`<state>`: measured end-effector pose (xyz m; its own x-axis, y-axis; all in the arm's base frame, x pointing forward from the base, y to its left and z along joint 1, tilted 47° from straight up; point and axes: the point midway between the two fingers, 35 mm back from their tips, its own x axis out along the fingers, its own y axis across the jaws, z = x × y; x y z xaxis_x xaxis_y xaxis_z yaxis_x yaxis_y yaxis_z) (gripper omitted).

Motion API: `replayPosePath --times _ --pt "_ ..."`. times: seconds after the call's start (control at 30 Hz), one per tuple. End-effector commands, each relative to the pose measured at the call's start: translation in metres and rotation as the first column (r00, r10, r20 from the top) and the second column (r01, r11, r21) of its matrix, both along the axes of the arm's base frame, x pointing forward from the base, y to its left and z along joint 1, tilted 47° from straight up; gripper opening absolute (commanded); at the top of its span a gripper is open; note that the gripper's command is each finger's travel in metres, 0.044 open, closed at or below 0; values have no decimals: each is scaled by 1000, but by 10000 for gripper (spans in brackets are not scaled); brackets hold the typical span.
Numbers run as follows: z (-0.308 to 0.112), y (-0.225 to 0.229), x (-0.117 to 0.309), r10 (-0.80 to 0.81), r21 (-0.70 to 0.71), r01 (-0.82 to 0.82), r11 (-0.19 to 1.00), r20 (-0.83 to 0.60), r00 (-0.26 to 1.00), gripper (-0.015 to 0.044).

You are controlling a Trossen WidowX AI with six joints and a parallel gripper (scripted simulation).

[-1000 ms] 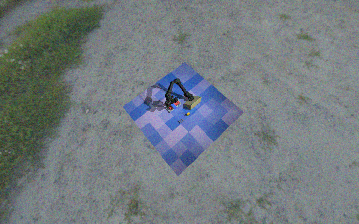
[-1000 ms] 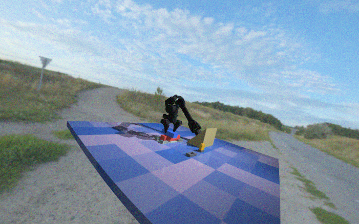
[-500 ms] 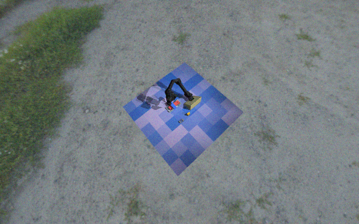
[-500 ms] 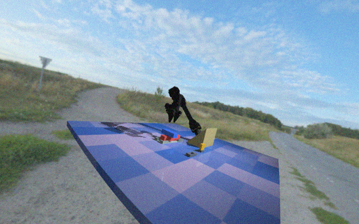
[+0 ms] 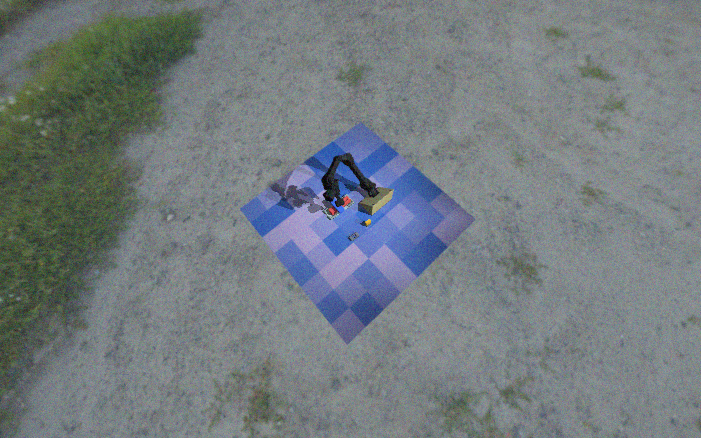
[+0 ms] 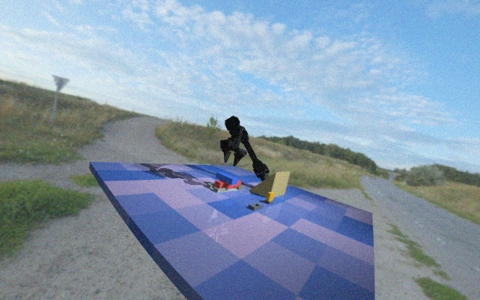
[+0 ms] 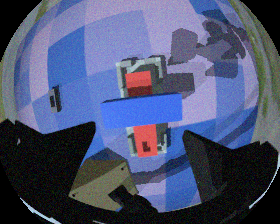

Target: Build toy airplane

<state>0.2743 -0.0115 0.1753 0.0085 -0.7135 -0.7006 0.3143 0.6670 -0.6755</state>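
Note:
The red fuselage lies lengthwise in the pale grey cradle and looks flat. The blue wing rests crosswise on top of the fuselage; its tab and socket are hidden beneath it. A dark socket shows near one end of the fuselage, with nothing in it. The yellow tail fin stands upright on the table, away from the cradle. My gripper is wide open and empty, above the wing, with one fingertip toward each side.
A small grey slotted block sits on the table near the tail fin. A large beige block stands by the arm's base, between it and the tail fin.

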Motion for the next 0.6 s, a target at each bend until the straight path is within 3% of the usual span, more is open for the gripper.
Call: replayPosePath --times 0.0,0.27,0.57 --pt "-1 0 2 85 14 -84 996 -100 991 440" --pt "-10 10 4 103 23 -101 995 -113 988 440" --pt "-95 104 -8 144 63 -135 989 -161 976 440"
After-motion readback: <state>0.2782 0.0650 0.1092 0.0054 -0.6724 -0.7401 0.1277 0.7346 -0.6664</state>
